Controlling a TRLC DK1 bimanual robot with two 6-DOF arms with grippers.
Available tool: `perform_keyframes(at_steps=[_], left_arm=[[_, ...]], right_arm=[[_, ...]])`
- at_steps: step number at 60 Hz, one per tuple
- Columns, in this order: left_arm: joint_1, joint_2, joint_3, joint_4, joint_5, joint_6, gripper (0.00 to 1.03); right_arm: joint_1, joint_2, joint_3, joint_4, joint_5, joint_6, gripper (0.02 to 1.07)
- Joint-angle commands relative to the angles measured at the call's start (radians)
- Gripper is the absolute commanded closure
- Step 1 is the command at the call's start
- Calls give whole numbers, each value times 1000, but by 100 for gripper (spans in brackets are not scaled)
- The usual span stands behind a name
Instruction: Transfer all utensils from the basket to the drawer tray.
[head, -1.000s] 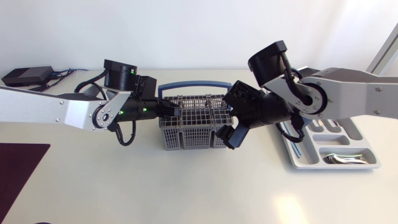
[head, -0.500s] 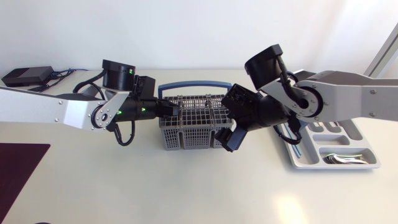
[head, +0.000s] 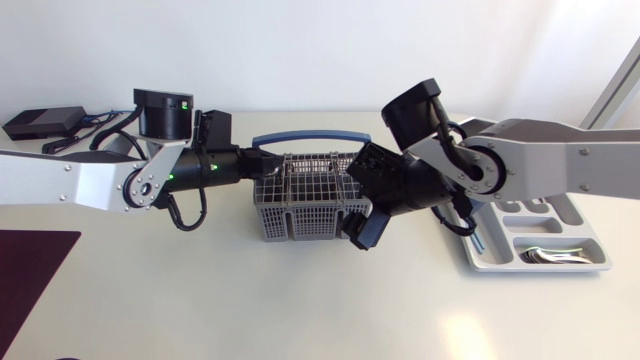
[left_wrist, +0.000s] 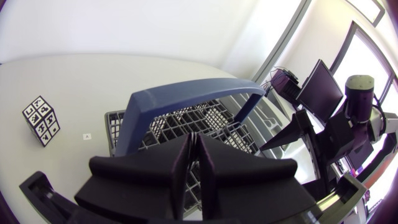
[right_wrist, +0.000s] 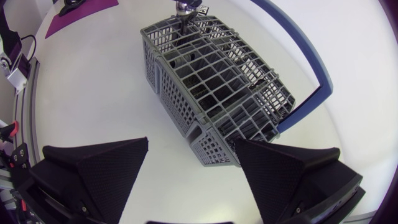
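The grey wire basket (head: 308, 200) with a blue handle (head: 310, 136) stands mid-table. My left gripper (head: 277, 170) is shut at the basket's left end; in the left wrist view its fingers (left_wrist: 194, 155) press together just behind the handle (left_wrist: 186, 99). My right gripper (head: 362, 226) hangs open at the basket's right front corner. In the right wrist view its fingers (right_wrist: 191, 142) stand wide apart, with the basket (right_wrist: 214, 81) just ahead of them. What lies inside the basket is hard to make out. The grey drawer tray (head: 497, 262) at the right holds metal utensils (head: 548, 258).
A black box (head: 44, 122) sits at the back left and a dark purple mat (head: 30, 270) at the front left. A small marker cube (left_wrist: 40, 122) stands on the table left of the basket.
My right gripper has edged left and lower, closer to the basket's right end. My left arm's wrist has swung back and left while its fingertips rose a little.
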Motion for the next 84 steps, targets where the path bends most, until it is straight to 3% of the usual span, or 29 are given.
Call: perform_keyframes(at_steps=[1,55,84], left_arm=[[15,-30,-30,25,17,-43,100],[8,-196,-20,61,32,-115,100],[8,-217,-40,64,35,-117,100]], right_arm=[[11,21,-9,8,8,18,7],[34,43,2,9,17,21,7],[66,64,43,106,15,66,7]])
